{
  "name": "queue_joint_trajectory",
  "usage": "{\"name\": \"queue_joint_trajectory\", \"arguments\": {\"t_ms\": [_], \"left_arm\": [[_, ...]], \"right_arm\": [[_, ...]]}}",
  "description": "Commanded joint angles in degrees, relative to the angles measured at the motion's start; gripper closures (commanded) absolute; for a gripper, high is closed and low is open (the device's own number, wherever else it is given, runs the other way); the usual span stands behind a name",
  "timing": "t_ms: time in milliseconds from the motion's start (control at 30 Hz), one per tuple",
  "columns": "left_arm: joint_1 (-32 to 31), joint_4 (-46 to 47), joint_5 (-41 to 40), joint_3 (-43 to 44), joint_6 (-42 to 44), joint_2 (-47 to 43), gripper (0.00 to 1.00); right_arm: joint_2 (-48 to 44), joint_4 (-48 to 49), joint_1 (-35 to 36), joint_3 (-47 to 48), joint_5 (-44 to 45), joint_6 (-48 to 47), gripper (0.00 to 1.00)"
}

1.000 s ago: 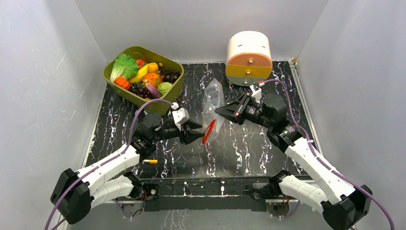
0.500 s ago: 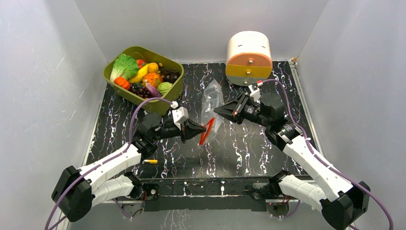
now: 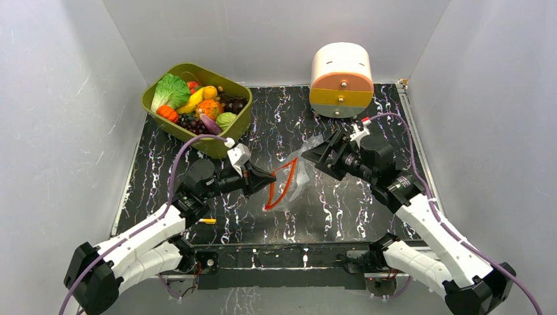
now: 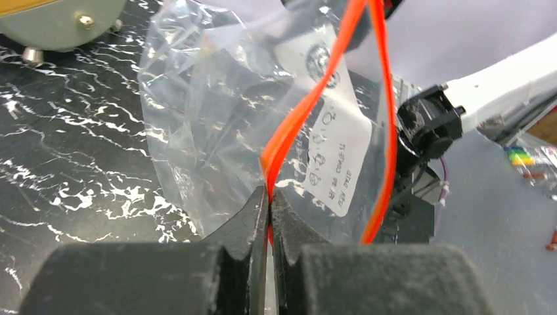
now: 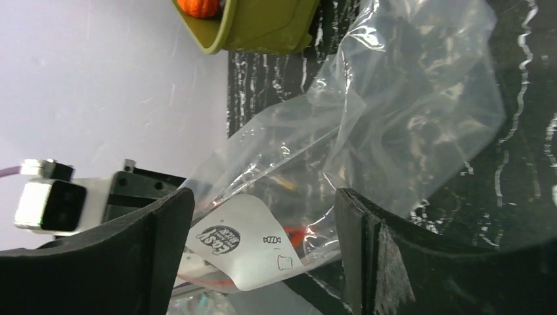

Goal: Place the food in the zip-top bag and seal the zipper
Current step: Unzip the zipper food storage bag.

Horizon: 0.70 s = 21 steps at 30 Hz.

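The clear zip-top bag [image 3: 297, 178] hangs above the middle of the table, and its red-orange zipper [image 3: 278, 184] is spread into an open loop. My left gripper [image 3: 270, 178] is shut on one strand of the zipper [image 4: 309, 105], pinched at the fingertips [image 4: 269, 195]. My right gripper [image 3: 312, 153] stands open at the bag's far right side. The bag [image 5: 407, 105] and its white label [image 5: 249, 243] show between its spread fingers [image 5: 263, 220], with neither finger touching them. The food [image 3: 197, 104], lettuce, orange pieces, grapes and eggplant, lies in the green bin [image 3: 226, 141].
A white, orange and yellow drawer unit [image 3: 340, 79] stands at the back right. A yellow-tipped pen [image 3: 205, 221] lies on the table near my left arm. Grey walls close in both sides and the back.
My left gripper closed on the zipper strip. My right gripper opened and let go of the bag. The bag swung lower and its mouth spread open.
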Motion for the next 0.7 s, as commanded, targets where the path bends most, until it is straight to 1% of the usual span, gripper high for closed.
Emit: {"name": "queue_joint_trajectory", "arguments": {"t_ms": [0,67,167,233,267,367,467,667], "left_arm": [[-0.22,-5.20,-8.89,1.05,-6.39,-4.12,1.00],[-0.27,-8.65,-11.02,2.38,-8.50,-4.24,1.00],[-0.27,-14.33,-13.79,6.07,-14.36,-3.22,1.00],[-0.27,-17.95,-17.59,9.34,-19.75,-2.01,1.00],[-0.26,-19.25,-21.40,12.19,-25.23,-0.19,1.00],[-0.27,-20.25,-23.31,14.22,-25.60,1.46,1.00],[-0.25,-21.77,-24.65,16.99,-26.43,3.37,1.00],[-0.20,-19.97,-21.30,19.10,-27.68,6.05,1.00]], "right_arm": [[-1.48,-5.95,0.11,2.78,5.56,-7.68,0.21],[-0.79,-8.84,0.17,4.37,6.91,-9.61,0.19],[-0.20,-9.40,0.64,6.84,8.63,-10.72,0.19],[0.21,-9.57,2.08,9.41,10.80,-11.66,0.18],[0.69,-7.48,4.08,11.48,12.88,-15.24,0.19],[2.16,-6.93,4.72,13.27,13.62,-17.46,0.20],[3.74,-5.92,6.14,14.13,13.83,-17.47,0.22],[7.52,-5.23,12.75,16.44,18.25,-17.45,0.22]]}}
